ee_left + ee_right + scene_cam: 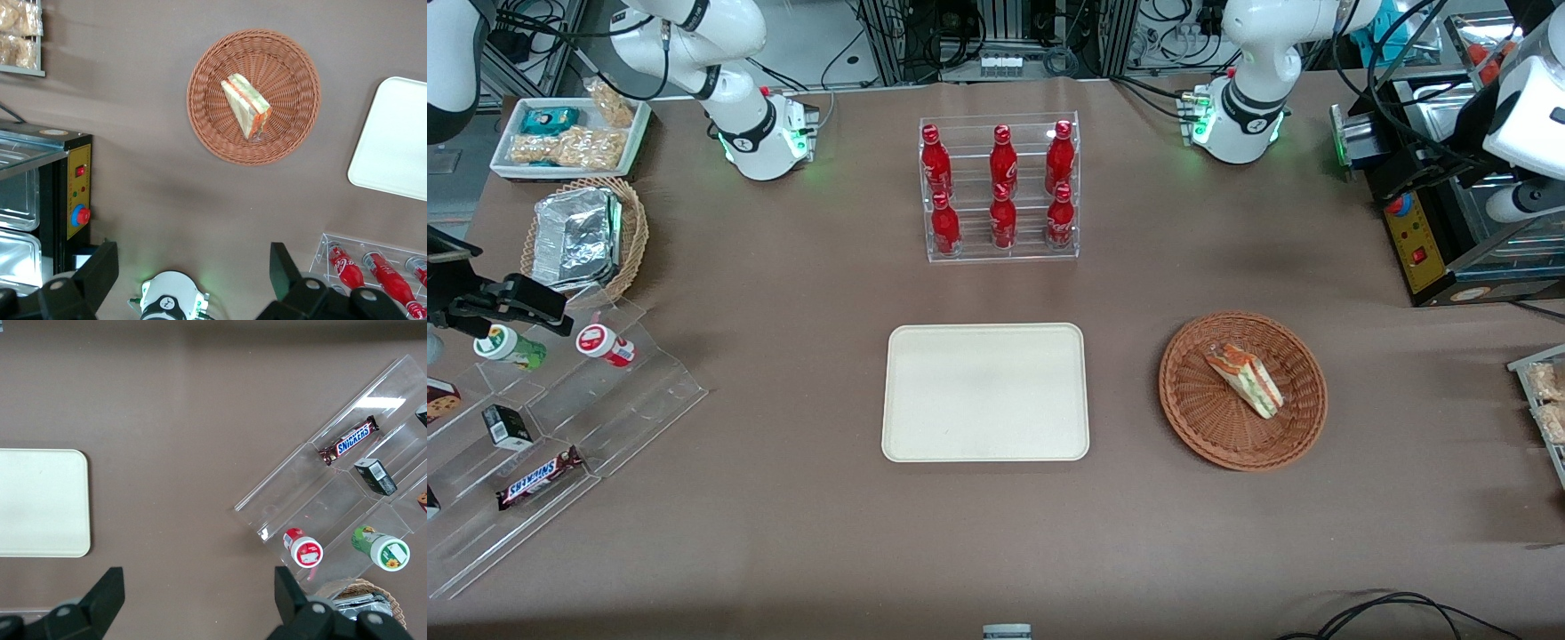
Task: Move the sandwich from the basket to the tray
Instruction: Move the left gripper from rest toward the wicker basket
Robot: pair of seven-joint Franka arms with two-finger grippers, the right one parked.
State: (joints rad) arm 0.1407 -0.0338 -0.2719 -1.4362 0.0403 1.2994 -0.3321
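Note:
The sandwich (1245,380) (246,105), a pale wedge with green and orange-red layers, lies in the round reddish-brown basket (1183,418) (207,127). The cream tray (985,392) (393,143) lies flat beside the basket, toward the parked arm's end, with nothing on it. My gripper (192,270) hangs high over the table near the working arm's base, farther from the front camera than the basket. Its black fingers (100,267) stand wide open with nothing between them, well apart from the sandwich.
A clear rack of red bottles (1000,191) (373,267) stands farther from the front camera than the tray. A black box with a red button (1414,240) (73,193) sits at the working arm's end. A snack display stand (560,427) and foil-filled tan basket (587,236) lie toward the parked arm's end.

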